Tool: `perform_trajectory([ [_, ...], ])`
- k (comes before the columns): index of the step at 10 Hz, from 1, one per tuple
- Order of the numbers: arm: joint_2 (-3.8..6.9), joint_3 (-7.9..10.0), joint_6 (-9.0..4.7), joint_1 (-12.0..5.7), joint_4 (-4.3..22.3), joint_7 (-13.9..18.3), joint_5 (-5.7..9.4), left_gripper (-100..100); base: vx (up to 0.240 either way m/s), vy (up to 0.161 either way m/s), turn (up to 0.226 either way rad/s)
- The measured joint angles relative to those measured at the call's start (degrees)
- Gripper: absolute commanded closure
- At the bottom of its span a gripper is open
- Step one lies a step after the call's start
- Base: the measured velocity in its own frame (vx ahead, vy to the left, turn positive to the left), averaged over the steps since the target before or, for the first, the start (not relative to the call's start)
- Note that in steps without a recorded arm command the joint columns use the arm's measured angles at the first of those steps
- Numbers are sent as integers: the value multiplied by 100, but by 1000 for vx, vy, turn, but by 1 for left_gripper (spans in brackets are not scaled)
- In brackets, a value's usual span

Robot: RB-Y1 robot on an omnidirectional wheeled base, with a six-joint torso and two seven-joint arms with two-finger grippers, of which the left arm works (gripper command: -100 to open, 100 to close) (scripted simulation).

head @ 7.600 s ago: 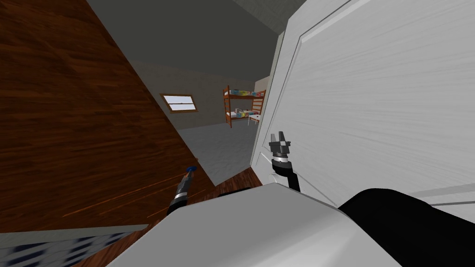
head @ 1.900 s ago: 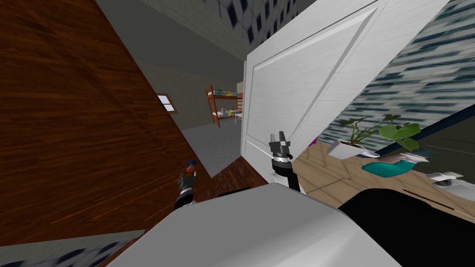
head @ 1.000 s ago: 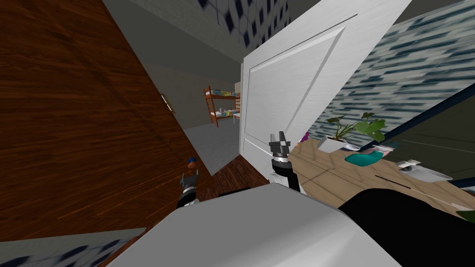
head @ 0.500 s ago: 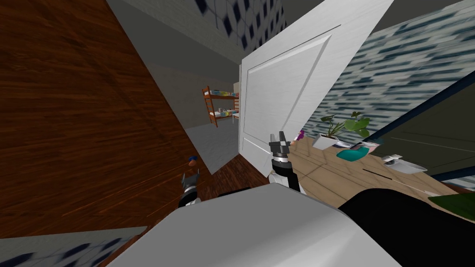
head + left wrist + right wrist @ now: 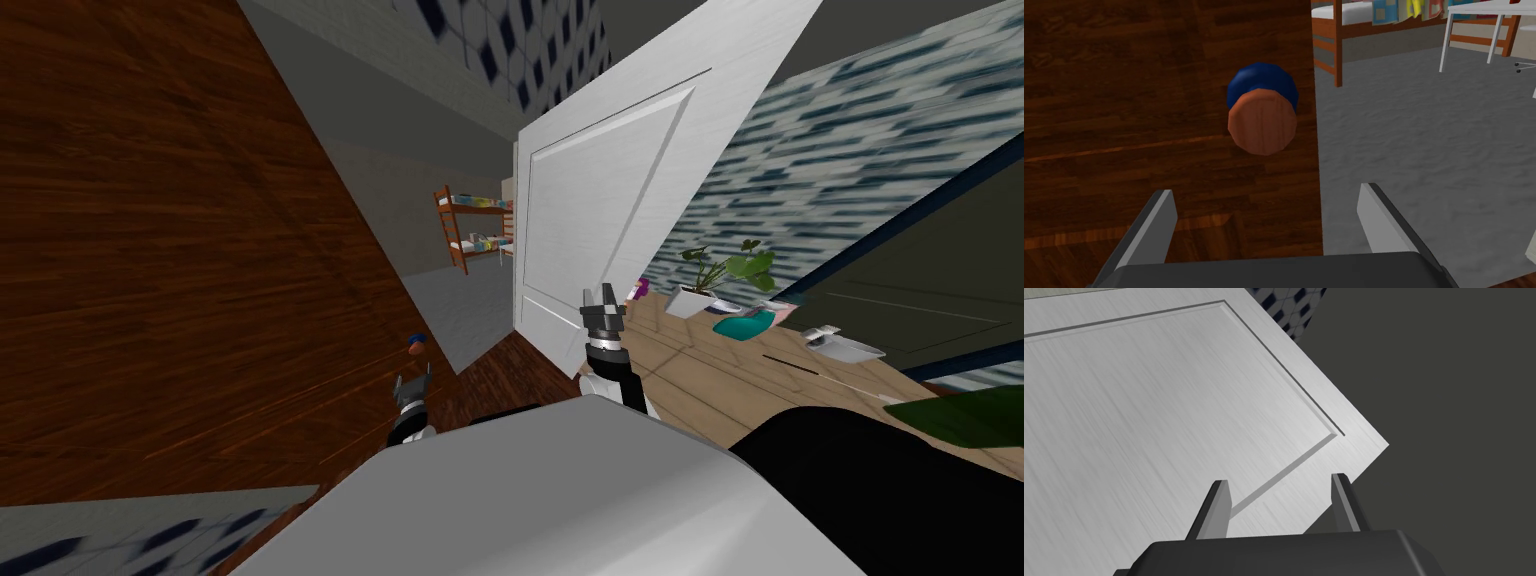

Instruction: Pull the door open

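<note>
Head view: the brown door [image 5: 180, 250] stands swung open at 9 o'clock, with a grey-floored room and a bunk bed [image 5: 470, 235] showing past its free edge. Its knob [image 5: 415, 345] sits just at 12 o'clock of the left jaws, which dropped back from it earlier, leaving a clear gap. The right jaws hang at the lower corner of a white panelled door [image 5: 600, 200], as before. I have turned on: the desk [image 5: 720, 380] at 3 o'clock, its potted plant [image 5: 725, 265] and a teal thing [image 5: 742, 327] lie nearer the white door

Left wrist view: the fingers [image 5: 1151, 230] stand wide apart and hold nothing. The knob, a reddish wooden face on a blue collar, is ahead of them and apart, close to the brown door's edge

Right wrist view: these fingers [image 5: 1216, 508] are parted less widely, empty, with the white door's panel just beyond
</note>
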Motion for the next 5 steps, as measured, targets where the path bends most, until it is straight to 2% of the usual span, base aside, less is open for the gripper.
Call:
perform_trajectory([
  [3, -7, -98, -6, 4, -45, 380, 175, -100, -41, 13, -17],
  [4, -8, -102, -6, 5, -46, 407, 181, -100, 106, 19, -117],
  [5, 97, -78, -19, 35, -2, 501, 198, -100, 198, 18, -138],
])
